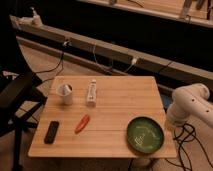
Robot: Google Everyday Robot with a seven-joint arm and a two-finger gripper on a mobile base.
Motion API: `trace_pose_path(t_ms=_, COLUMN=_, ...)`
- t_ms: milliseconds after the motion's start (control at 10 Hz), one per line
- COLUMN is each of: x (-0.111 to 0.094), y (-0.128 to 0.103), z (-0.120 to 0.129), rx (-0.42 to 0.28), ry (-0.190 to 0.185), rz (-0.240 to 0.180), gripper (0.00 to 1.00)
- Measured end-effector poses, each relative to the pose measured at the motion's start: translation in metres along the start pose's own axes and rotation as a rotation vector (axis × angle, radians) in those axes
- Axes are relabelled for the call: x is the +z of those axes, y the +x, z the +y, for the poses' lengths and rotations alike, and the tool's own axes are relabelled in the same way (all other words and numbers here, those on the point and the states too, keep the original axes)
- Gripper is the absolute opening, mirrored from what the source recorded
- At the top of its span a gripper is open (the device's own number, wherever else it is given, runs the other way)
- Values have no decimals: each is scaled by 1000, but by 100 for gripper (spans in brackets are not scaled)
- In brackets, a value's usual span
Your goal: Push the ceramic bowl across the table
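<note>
The green ceramic bowl (144,135) sits on the light wooden table (120,105) at its front right corner, close to the front edge. It is wide and shallow, with pale marks inside and a dark rim. My white arm (189,104) reaches in from the right, just beyond the table's right edge. My gripper (172,124) is at the arm's lower end, beside the bowl's right rim and apart from it.
A small white cup (65,93) and a white tube (91,92) stand at the table's back left. A red-orange object (82,123) and a black rectangular object (51,132) lie at the front left. Cables run on the floor behind. A dark chair frame (17,97) stands left.
</note>
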Motion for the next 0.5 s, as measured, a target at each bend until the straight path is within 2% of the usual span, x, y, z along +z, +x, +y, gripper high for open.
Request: trace_pose_path(t_ms=500, x=32, y=29, z=-1, rx=72, ry=-44, rz=34, gripper=0)
